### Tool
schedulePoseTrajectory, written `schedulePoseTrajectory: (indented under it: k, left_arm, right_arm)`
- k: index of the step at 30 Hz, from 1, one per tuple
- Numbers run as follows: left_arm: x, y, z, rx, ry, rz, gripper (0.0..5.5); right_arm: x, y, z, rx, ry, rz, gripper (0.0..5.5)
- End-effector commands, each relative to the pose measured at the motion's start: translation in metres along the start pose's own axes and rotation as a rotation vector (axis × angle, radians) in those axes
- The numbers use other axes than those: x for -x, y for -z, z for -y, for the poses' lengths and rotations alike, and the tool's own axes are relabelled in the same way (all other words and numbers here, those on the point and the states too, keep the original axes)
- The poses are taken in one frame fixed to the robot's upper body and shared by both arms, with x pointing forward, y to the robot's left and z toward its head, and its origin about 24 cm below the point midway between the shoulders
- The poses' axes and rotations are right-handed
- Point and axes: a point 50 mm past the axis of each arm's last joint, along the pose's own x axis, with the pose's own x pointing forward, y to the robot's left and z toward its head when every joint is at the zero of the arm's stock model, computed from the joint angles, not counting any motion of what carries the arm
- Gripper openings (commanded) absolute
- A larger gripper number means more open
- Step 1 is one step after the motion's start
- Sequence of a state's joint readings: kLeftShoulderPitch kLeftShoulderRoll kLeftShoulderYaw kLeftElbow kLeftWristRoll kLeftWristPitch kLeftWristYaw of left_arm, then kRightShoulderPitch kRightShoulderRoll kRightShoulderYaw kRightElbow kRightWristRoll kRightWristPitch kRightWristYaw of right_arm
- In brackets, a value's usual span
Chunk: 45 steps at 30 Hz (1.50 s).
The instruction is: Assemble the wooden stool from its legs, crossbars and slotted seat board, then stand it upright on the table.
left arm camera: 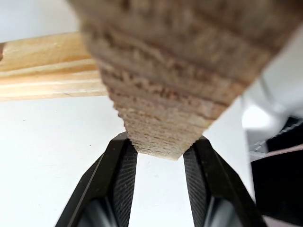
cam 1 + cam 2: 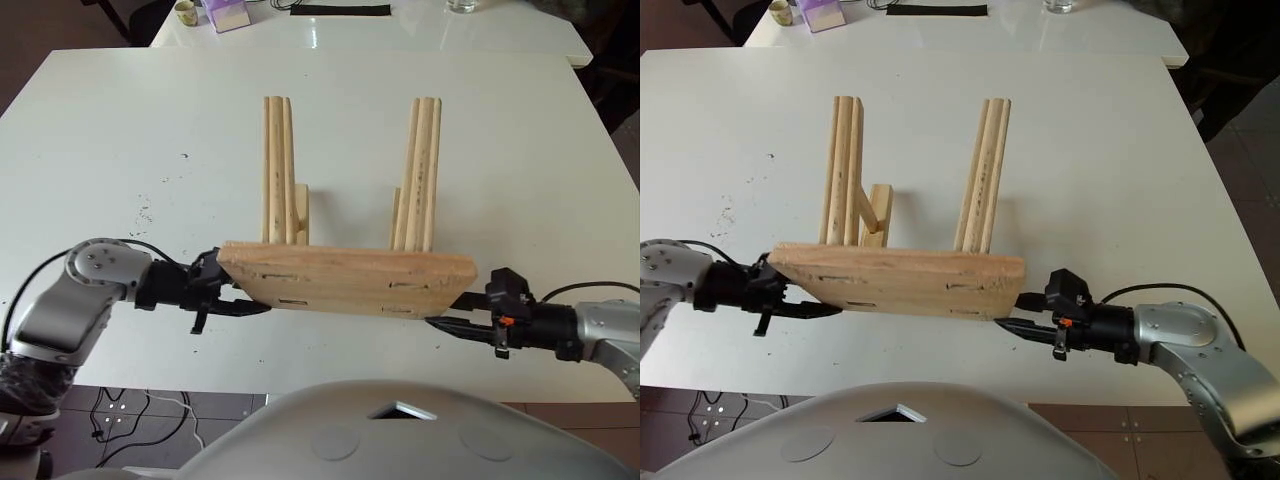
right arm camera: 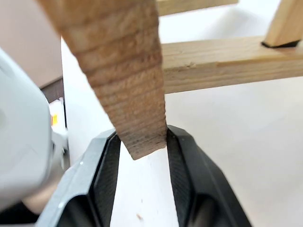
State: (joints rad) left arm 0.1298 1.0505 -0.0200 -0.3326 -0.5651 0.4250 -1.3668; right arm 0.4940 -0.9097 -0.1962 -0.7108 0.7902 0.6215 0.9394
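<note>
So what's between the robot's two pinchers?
The slotted seat board spans from the left gripper to the right gripper, each clamping one end, seen in the left eye view.

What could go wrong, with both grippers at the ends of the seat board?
The left gripper and right gripper pinch only the thin edge of the seat board near their fingertips, so it may slip during tilting. The legs rest sideways on the table; uneven lifting could twist them in their slots.
</note>
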Motion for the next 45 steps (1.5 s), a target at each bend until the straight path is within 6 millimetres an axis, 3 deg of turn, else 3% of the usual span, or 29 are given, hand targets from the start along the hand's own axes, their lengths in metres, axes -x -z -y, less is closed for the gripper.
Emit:
schedulePoseTrajectory:
  k: [1,5,11,17,19,25,32,36,40,42,45]
  left_arm:
    - [0.013,-0.074,0.007,0.006,-0.006,0.194,1.34]
    - [0.028,-0.101,0.018,0.108,0.182,0.195,1.34]
    - [0.060,-0.145,0.022,0.354,0.437,0.208,1.34]
    - [0.066,-0.160,0.030,0.525,0.545,0.120,1.34]
    - [0.064,-0.161,0.030,0.549,0.565,0.115,1.34]
    - [0.059,-0.143,0.029,0.764,0.570,0.097,1.34]
    - [0.057,-0.097,0.035,1.117,0.496,0.059,1.34]
    - [0.052,-0.085,0.025,1.170,0.435,0.046,1.34]
    - [0.042,-0.071,0.012,1.178,0.332,0.015,1.34]
    - [0.041,-0.070,0.015,1.175,0.330,-0.005,1.84]
    - [0.042,-0.075,0.010,1.158,0.332,0.019,2.45]
  right_arm:
    - [0.010,-0.055,-0.019,-0.182,-0.104,0.288,1.39]
    - [0.025,-0.076,-0.037,-0.412,-0.426,0.342,1.40]
    - [0.045,-0.096,-0.030,-0.385,-0.566,0.222,1.40]
    - [0.069,-0.119,-0.026,-0.427,-0.658,0.101,1.40]
    - [0.068,-0.120,-0.024,-0.412,-0.630,0.100,1.39]
    - [0.065,-0.119,-0.011,-0.435,-0.537,0.117,1.38]
    - [0.052,-0.093,0.001,-0.537,-0.389,0.148,1.38]
    - [0.049,-0.082,0.012,-0.598,-0.293,0.157,1.38]
    - [0.051,-0.081,0.018,-0.647,-0.307,0.134,1.38]
    - [0.052,-0.083,0.020,-0.656,-0.297,0.112,1.38]
    - [0.057,-0.086,0.023,-0.683,-0.316,0.093,2.06]
